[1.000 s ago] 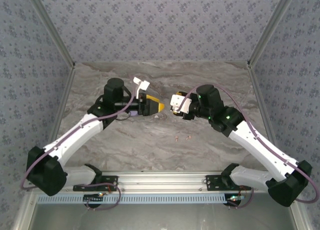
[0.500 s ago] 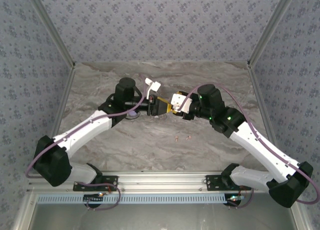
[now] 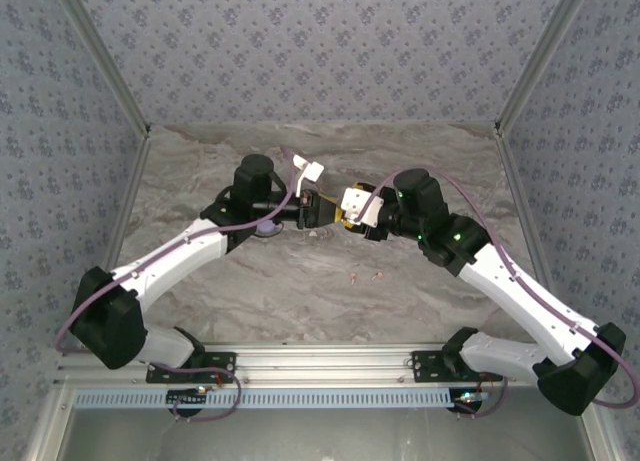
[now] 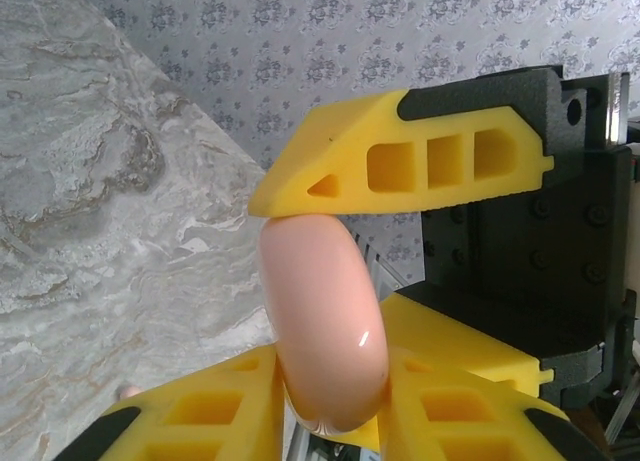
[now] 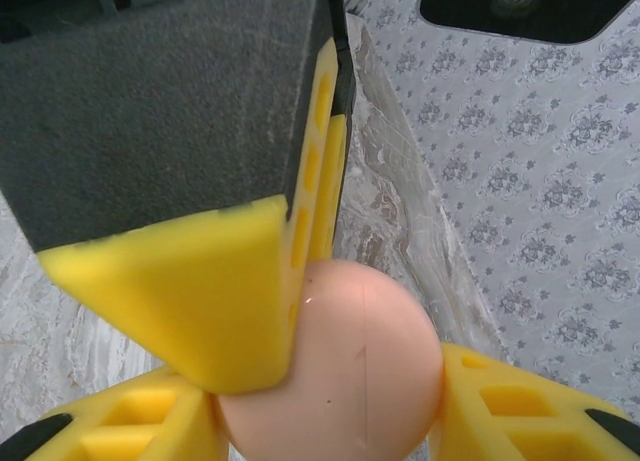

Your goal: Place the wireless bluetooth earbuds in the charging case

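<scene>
The left claw (image 3: 325, 215) from 9 o'clock and the right claw (image 3: 345, 219) from 3 both clamp the pink charging case (image 4: 320, 321). Likely a handover: one must hold firm while the other lets go.

Grey marbled table (image 3: 250, 291) — walled on three sides by floral wallpaper (image 3: 320, 51) (pale blue-grey).

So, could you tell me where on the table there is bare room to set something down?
Bare: the far strip of the table along the back wall, and the near stretch between the two arm bases. Crowded: the middle, where the left gripper and right gripper both clamp the pink charging case, with two tiny earbuds lying just nearer than them.
</scene>
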{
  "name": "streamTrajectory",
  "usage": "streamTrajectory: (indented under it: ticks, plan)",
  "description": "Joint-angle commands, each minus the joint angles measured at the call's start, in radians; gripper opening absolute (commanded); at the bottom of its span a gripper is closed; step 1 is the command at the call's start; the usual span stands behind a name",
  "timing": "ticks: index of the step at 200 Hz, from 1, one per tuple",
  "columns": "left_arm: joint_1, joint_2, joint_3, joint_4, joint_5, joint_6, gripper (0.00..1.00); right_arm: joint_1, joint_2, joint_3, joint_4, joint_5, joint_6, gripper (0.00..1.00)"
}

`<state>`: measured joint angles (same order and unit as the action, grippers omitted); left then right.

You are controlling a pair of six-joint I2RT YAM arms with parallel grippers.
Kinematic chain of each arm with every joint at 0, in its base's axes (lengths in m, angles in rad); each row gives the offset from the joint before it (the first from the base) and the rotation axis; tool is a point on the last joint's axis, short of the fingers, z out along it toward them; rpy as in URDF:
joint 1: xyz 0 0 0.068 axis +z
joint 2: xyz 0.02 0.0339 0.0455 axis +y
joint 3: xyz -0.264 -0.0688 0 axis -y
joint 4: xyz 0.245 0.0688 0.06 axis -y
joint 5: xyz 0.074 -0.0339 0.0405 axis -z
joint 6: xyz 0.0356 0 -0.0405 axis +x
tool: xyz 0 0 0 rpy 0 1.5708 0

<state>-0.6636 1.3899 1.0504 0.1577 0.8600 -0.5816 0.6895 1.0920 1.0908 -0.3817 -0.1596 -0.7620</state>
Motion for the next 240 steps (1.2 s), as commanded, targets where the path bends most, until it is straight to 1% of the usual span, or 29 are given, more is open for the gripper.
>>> streamTrajectory:
  ticks: [1, 23, 46, 76, 96, 117, 127, 144, 163, 189, 193, 215, 240]
  plan:
    - [-0.01, 0.008, 0.04, 0.035, 0.013, 0.005, 0.24, 0.017, 0.017, 0.024, -0.002, -0.027, 0.018, 0.49]
    - [-0.01, 0.013, 0.042, 0.034, 0.008, 0.011, 0.24, 0.021, 0.028, 0.038, -0.03, -0.024, 0.012, 0.49]
    - [-0.01, 0.015, 0.045, 0.032, 0.0, 0.017, 0.31, 0.022, 0.031, 0.041, -0.038, -0.021, 0.012, 0.49]
    - [-0.009, 0.014, 0.046, 0.031, -0.002, 0.021, 0.32, 0.024, 0.031, 0.038, -0.035, -0.018, 0.014, 0.48]
    - [-0.011, 0.014, 0.043, 0.027, -0.002, 0.023, 0.28, 0.024, 0.032, 0.039, -0.036, -0.023, 0.017, 0.48]
    - [-0.011, 0.011, 0.04, 0.026, -0.002, 0.029, 0.21, 0.024, 0.034, 0.041, -0.037, -0.023, 0.025, 0.5]
    - [-0.011, 0.006, 0.037, 0.026, -0.007, 0.039, 0.18, 0.021, 0.034, 0.046, -0.04, -0.021, 0.038, 0.53]
    - [-0.013, -0.008, 0.026, 0.028, -0.023, 0.068, 0.15, 0.007, 0.021, 0.05, -0.043, -0.035, 0.077, 0.68]
    - [-0.013, -0.037, 0.002, 0.041, -0.059, 0.123, 0.12, -0.014, -0.013, 0.043, -0.041, -0.078, 0.134, 0.84]
    - [-0.014, -0.083, -0.047, 0.072, -0.132, 0.226, 0.1, -0.061, -0.089, -0.007, -0.012, -0.166, 0.223, 0.98]
    - [-0.014, -0.09, -0.056, 0.078, -0.141, 0.243, 0.1, -0.069, -0.102, -0.016, -0.003, -0.181, 0.238, 1.0]
    - [-0.014, -0.126, -0.098, 0.136, -0.183, 0.337, 0.08, -0.131, -0.166, -0.068, 0.052, -0.279, 0.329, 1.0]
    - [-0.014, -0.165, -0.161, 0.244, -0.2, 0.444, 0.05, -0.201, -0.201, -0.112, 0.137, -0.385, 0.442, 1.0]
